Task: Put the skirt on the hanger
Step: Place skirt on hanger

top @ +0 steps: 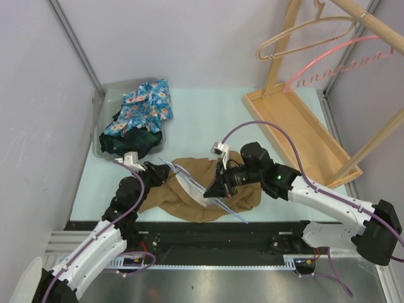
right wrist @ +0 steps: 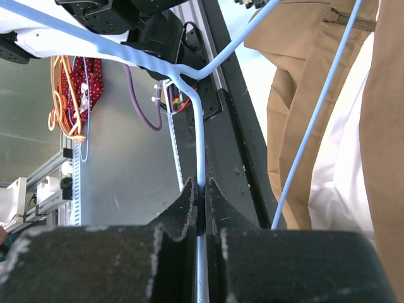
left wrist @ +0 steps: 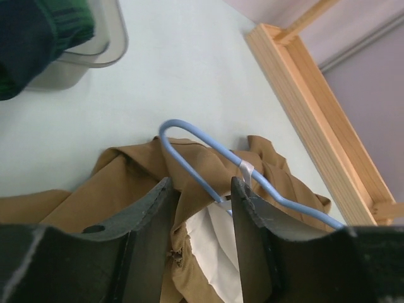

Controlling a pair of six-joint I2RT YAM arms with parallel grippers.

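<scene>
Skirt (top: 189,208) lies bunched mid-surface (top: 202,120) near the arm bases. Blue hanger (right wrist: 199,139) is held up over it, long axis diagonal, far-left to near-right. Right hand (right wrist: 201,189) is clamped on the hanger wire, over the skirt's right half. Left hand (left wrist: 201,183) has its fingers spread and grips nothing, just at the skirt's left end, nearer the hanger's looped tip and the white lining (left wrist: 218,246). Can't tell if the hanger is inside the waistband; the right hand hides its middle in the top view.

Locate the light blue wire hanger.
In the top view, the hanger is held in the air above the centre-front of the table, over the tan fabric skirt, clamped in the right gripper.
</scene>
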